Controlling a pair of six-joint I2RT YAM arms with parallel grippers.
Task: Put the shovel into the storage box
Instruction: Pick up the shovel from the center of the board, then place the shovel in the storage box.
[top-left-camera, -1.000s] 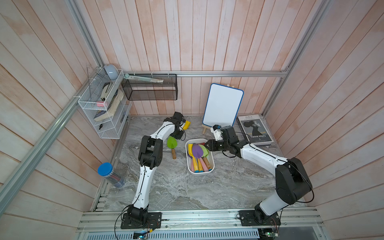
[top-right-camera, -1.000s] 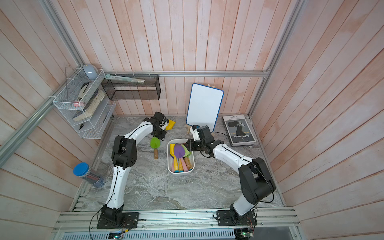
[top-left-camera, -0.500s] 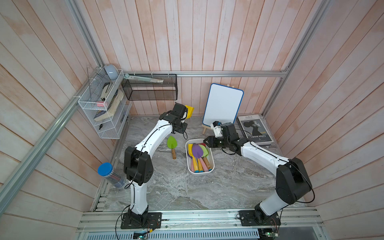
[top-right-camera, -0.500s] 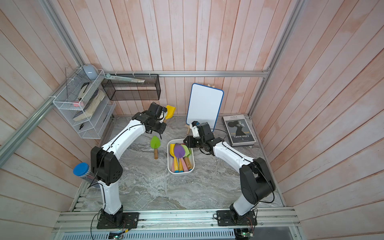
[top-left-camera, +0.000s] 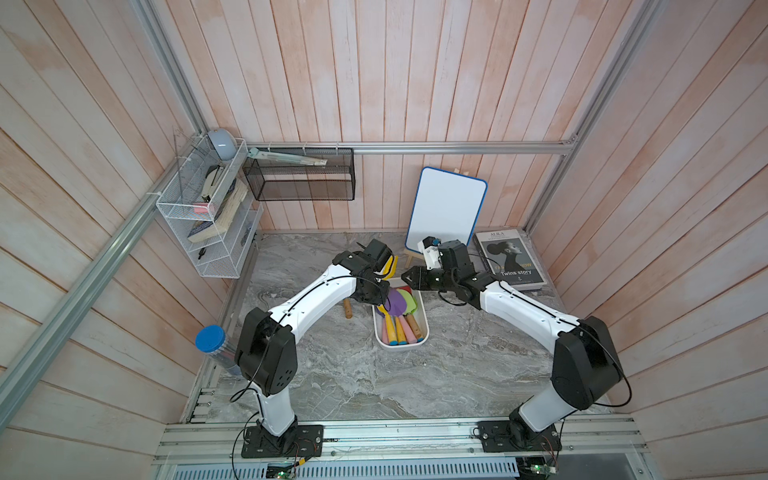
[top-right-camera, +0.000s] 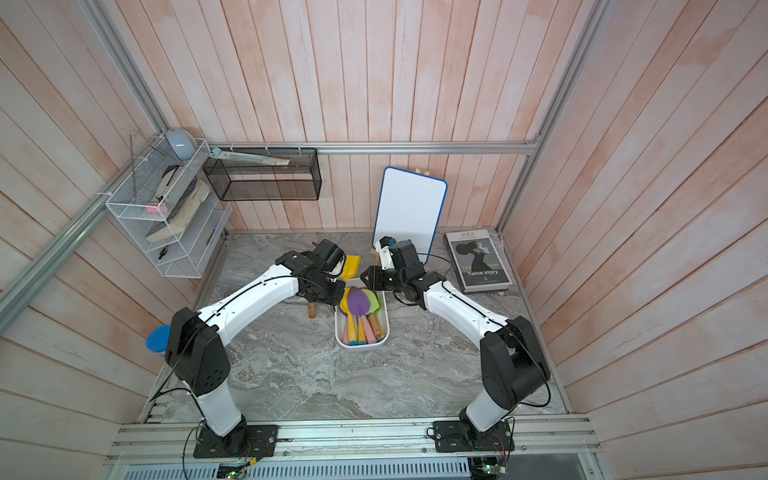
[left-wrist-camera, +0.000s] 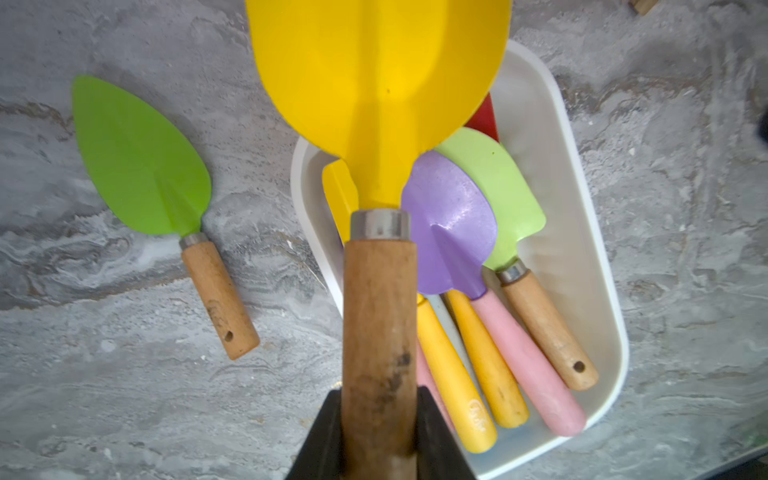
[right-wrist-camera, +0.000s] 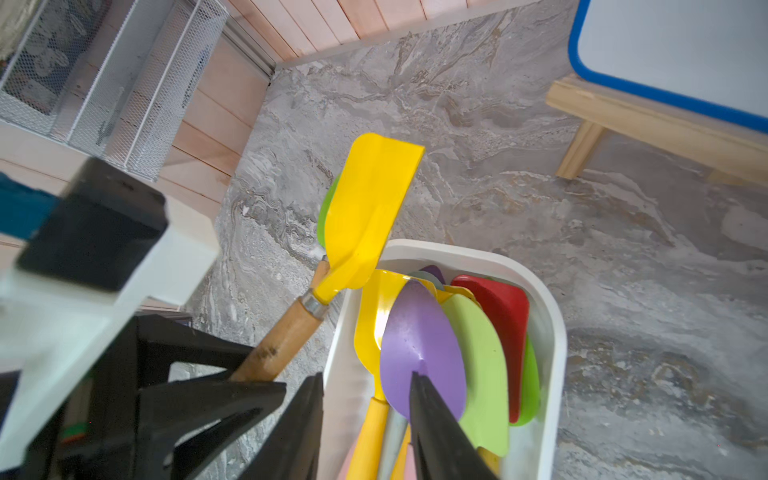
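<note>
Grey marbled stone makes up the worktop (top-left-camera: 353, 374), closed in by pale plank walls. At the left tool (left-wrist-camera: 379, 415), both black fingers press the wooden handle of the yellow shovel (left-wrist-camera: 374, 83), one on each side, gripping it firmly. This shovel is not in the storage box (left-wrist-camera: 573, 270). Its blade is raised and reaches past the box's far corner toward the back wall.

The right tool (right-wrist-camera: 365, 424) hangs over that same far end with its fingers partly spread and nothing between them. One finger is outside the box wall and the other is above the purple shovel (right-wrist-camera: 419, 345).

The box sits mid-worktop between the two arms. It already holds the purple shovel, a pale green shovel (left-wrist-camera: 494, 183), a red shovel (right-wrist-camera: 498, 316) and a second yellow shovel (left-wrist-camera: 340, 191), with their handles pointing to the near end.

Just beside the box, on the left arm's side, a green leaf-shaped shovel (left-wrist-camera: 141, 158) lies flat on the stone. Farther back, a whiteboard (top-left-camera: 446, 208) leans at the wall with a book (top-left-camera: 509, 259) next to it.
</note>
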